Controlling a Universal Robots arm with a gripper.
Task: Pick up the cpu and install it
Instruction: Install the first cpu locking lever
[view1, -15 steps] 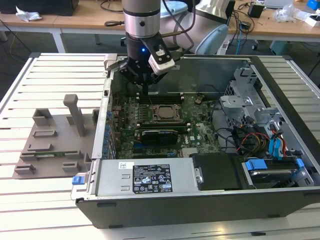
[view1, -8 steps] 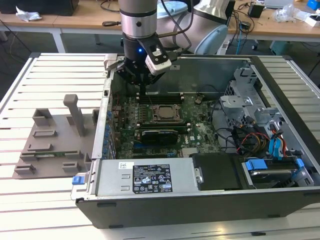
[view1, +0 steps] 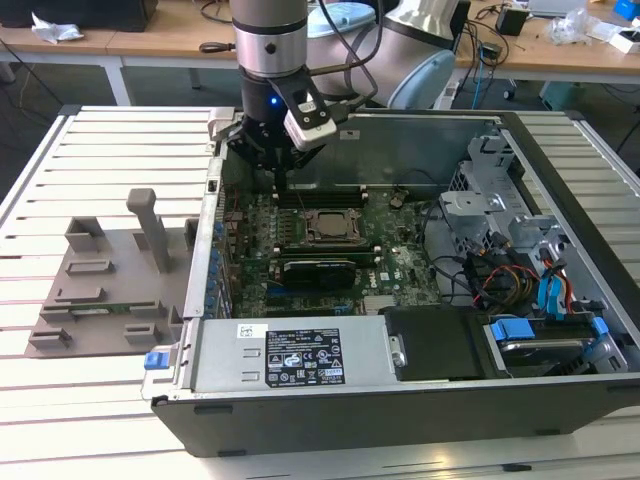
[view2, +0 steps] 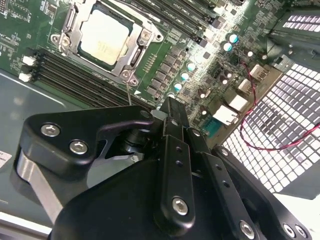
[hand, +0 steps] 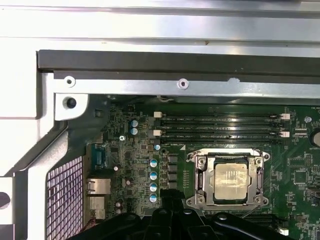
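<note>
one cpu (hand: 231, 179) sits in its socket (hand: 228, 177).
one gripper (view1: 280, 160) hangs over the board (view1: 400, 255), holding nothing; its fingers are closed.

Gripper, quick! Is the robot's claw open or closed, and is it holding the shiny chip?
Gripper: closed. It holds nothing visible; the cpu sits in the socket frame on the motherboard.

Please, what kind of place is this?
Probably a robotics lab or workshop: an open black desktop computer case lies on a slatted white metal table, wooden workbenches with cables stand behind, and the silvery-grey square cpu sits in its socket.
</note>
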